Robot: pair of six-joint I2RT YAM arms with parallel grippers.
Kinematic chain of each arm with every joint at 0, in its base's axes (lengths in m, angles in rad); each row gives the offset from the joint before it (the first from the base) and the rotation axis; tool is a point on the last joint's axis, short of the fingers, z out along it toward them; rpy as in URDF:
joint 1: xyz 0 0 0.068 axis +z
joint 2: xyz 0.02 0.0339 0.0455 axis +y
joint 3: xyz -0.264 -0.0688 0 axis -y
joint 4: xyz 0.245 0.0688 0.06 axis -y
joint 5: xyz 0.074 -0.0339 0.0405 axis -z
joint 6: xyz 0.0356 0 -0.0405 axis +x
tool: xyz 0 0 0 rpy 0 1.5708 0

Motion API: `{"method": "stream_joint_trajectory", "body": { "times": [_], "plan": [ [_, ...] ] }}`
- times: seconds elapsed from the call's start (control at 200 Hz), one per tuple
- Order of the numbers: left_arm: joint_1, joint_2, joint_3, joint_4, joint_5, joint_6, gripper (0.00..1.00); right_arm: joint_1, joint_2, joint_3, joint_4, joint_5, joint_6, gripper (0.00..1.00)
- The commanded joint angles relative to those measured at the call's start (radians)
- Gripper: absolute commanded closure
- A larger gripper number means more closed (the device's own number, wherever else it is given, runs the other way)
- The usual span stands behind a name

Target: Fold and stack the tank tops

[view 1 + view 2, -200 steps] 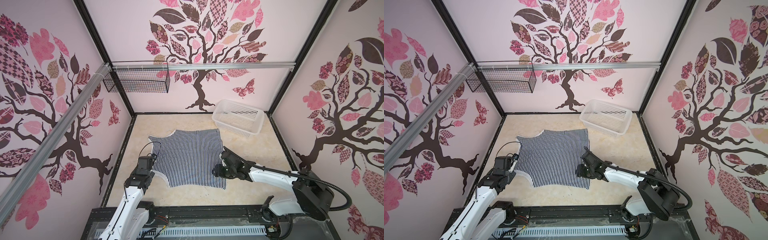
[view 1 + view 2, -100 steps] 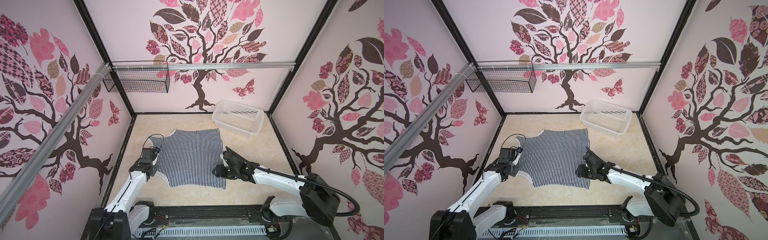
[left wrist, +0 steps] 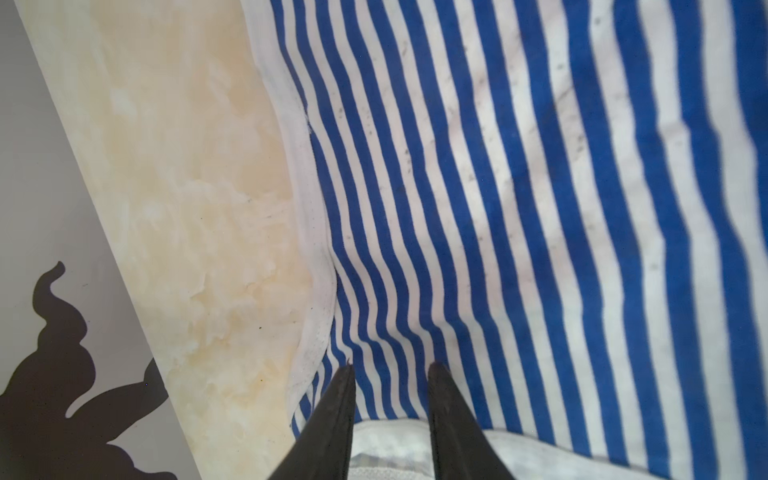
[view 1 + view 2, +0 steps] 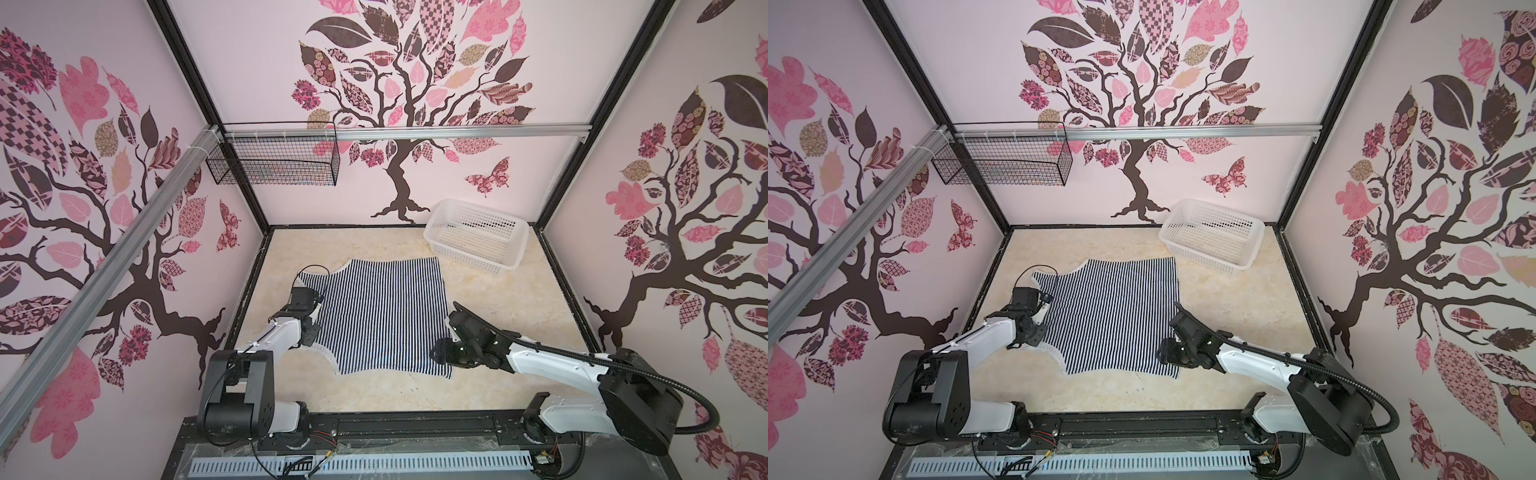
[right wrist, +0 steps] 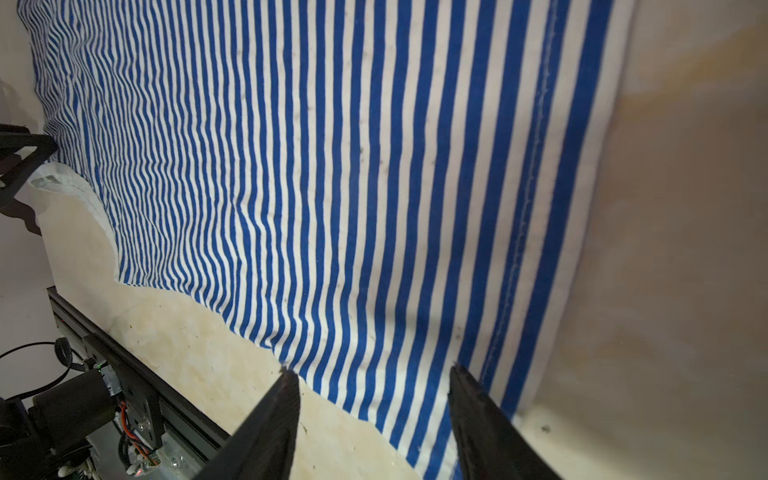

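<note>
Lying flat and fully spread, the tank top (image 4: 382,316) occupied the left-centre of the table (image 4: 498,299) in both top views. Its stripes ran near to far, with the white-edged neck and armholes to the left and the stitched hem to the right. The left gripper (image 3: 390,365) stood at the neck edge with jaws partly apart, tips on the striped cloth and white binding between them; no closed grip was evident. The right gripper (image 5: 370,370) straddled the near hem corner with jaws wide apart, holding nothing. The table was cream and marbled, enclosed by walls (image 4: 457,124) bearing tree decals. The top's left edge lay near the left wall. Bare surface extended from the hem to the right wall, and a bare strip separated the top from the rail (image 4: 415,428) in front. A white basket (image 4: 473,235) sat in the far right corner, near the top's far hem corner but apart from it. A wire basket (image 4: 274,160) hung on the far wall.
</note>
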Motion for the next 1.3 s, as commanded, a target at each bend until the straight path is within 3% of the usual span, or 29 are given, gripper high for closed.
{"method": "stream_joint_trajectory", "body": {
  "times": [0.0, 0.31, 0.645, 0.801, 1.051, 1.296],
  "plan": [
    [0.003, 0.023, -0.03, 0.024, -0.006, 0.064, 0.66, 0.005, -0.023, -0.011, -0.04, 0.003, 0.007, 0.39],
    [0.004, 0.077, -0.008, -0.011, -0.038, 0.109, 0.68, 0.005, -0.012, -0.013, -0.101, 0.03, -0.003, 0.38],
    [0.004, -0.134, 0.157, -0.248, 0.106, 0.08, 0.64, 0.005, -0.11, 0.061, -0.147, 0.027, -0.013, 0.38],
    [0.004, -0.108, 0.183, -0.228, 0.076, 0.065, 0.64, 0.006, -0.068, 0.076, -0.102, -0.007, -0.006, 0.39],
    [0.003, -0.082, 0.166, -0.217, 0.176, 0.012, 0.65, 0.019, -0.008, 0.06, -0.02, -0.032, 0.012, 0.39],
    [0.001, -0.035, 0.163, -0.183, 0.151, 0.0, 0.65, 0.019, 0.031, -0.003, 0.006, -0.016, 0.031, 0.38]
  ]
}}
